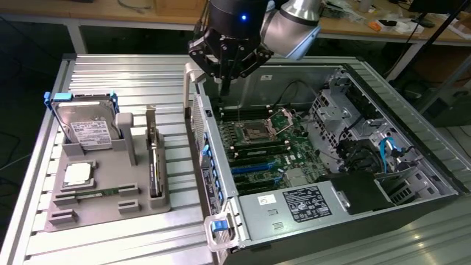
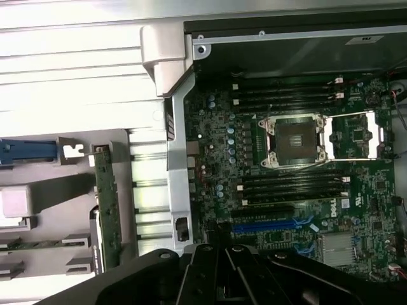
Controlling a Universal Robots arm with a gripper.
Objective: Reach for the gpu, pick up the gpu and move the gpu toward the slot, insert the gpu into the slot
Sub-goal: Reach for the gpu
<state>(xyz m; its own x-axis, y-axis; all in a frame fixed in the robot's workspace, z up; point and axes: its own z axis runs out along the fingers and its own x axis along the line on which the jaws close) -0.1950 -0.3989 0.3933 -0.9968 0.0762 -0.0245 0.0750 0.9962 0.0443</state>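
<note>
A: Layout, big to small?
B: A slotted metal bench (image 1: 125,72) carries everything. An open PC case (image 1: 294,77) takes the exterior view's right half. It lies on its side with the motherboard (image 1: 268,149) face up inside. The arm (image 1: 290,25) comes in at upper centre of the frame.
A: Gripper?
B: The gripper (image 1: 224,95) hangs over the case's rear wall near the far corner, pointing straight down. Jaws pressed together, nothing between them.
A: Left side?
B: A grey tray (image 1: 110,207) sits on the bench at the exterior view's left, with a bare strip of bench between it and the case. A hard drive (image 1: 88,130) stands upright at the tray's far end, in blue clips.
A: gpu?
B: The gpu (image 1: 155,171) is in the tray groove nearest the case, standing on its long edge. Its long axis runs upper to lower in the exterior frame, roughly parallel to the case's rear wall. One flat face points at the case, the other at the hard drive side. The wrist view catches it (image 2: 105,210) edge-on. Can't tell which end has the bracket or which face has the fan.
A: Contact?
B: None. The gripper is well apart from it, higher in the frame and toward the exterior view's right.
A: Small stuff?
B: A processor chip (image 1: 77,174) lies flat in the tray, below the hard drive in frame. A slim green memory stick (image 1: 103,193) lies just below that, crosswise to the gpu.
</note>
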